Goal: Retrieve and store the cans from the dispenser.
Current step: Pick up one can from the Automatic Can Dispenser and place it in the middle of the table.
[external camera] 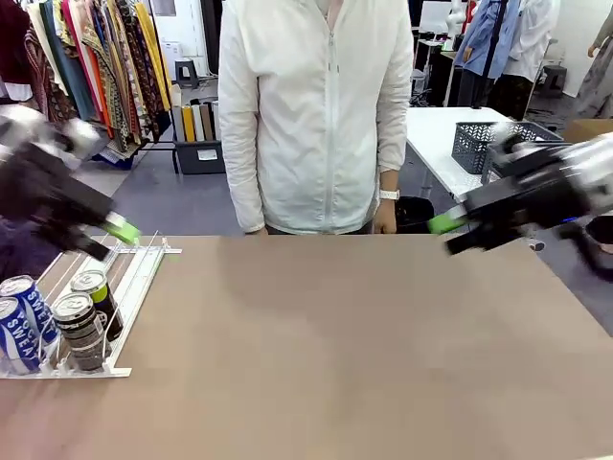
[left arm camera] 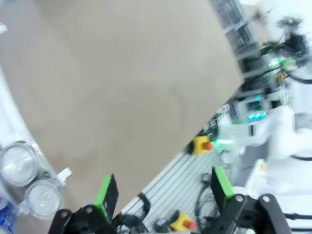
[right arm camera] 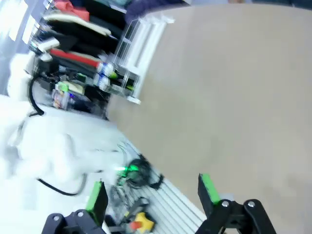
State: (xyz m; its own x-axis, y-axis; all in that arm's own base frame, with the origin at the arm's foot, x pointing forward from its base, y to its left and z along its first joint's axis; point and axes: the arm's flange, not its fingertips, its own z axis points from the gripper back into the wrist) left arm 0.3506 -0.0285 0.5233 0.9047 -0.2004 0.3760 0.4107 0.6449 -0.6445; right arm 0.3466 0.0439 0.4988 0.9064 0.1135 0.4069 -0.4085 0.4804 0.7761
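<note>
The dispenser (external camera: 137,287) lies at the far left corner of the table (external camera: 364,345), its long axis running from far to near with a small slant; the cans (external camera: 81,331) stand upright and close together at its near end, against the white stoppers, the blue-and-white cans (external camera: 27,305) on the left and the dark cans (external camera: 96,299) on the right; the far part of the lanes is bare. The left claw (external camera: 110,240) hovers above this far part, its jaws wide apart and holding nothing; from it the cans lie toward the near side and a little to the left, lower down. The right claw (external camera: 450,235) is also wide and empty, well apart over the far right of the table; so I judge the left arm much the nearer one, and it would need to come nearward and down, with one finger on each side of a dark can.
</note>
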